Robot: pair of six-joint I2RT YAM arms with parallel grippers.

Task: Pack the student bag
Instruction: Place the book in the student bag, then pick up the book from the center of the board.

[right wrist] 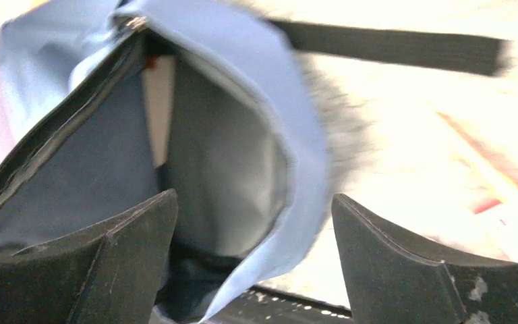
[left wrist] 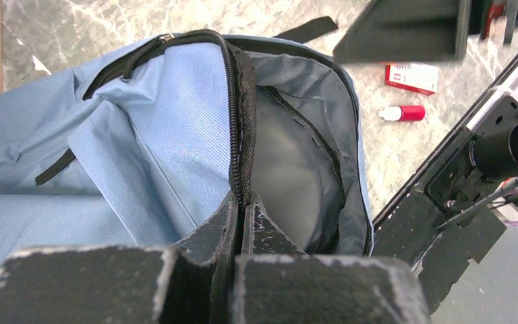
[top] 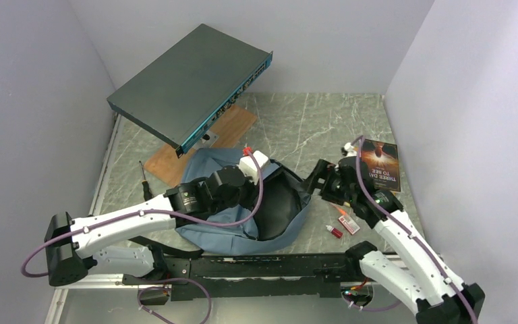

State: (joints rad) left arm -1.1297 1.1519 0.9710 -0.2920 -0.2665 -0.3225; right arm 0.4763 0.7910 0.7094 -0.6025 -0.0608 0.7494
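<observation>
The student bag (top: 226, 237) lies slumped on the table between the two grippers, its main compartment gaping and showing grey lining. The left gripper (left wrist: 243, 206) is clamped tight on the bag's black zipper edge, pinching the rim so the mouth stands open just beyond its jaws. The right gripper (right wrist: 254, 198) has its jaws spread wide, and the blue outer lip of the opening hangs between them. That view is blurred, so I cannot tell whether either finger touches the fabric.

On the near side of the right jaws, a small white-capped red bottle (top: 335, 231) and a red-and-white packet (top: 349, 223) lie close together on the table. A dark-covered book (top: 381, 165) lies flat behind that gripper, towards the right wall. Past the left jaws, a flat dark grey metal box (top: 189, 84) rests tilted over a wooden board (top: 233, 128).

The table (top: 310, 128) is grey-green with pale marble veining. Plain pale walls (top: 34, 101) close it in on three sides, and a black rail (top: 263, 266) runs along its near edge.
</observation>
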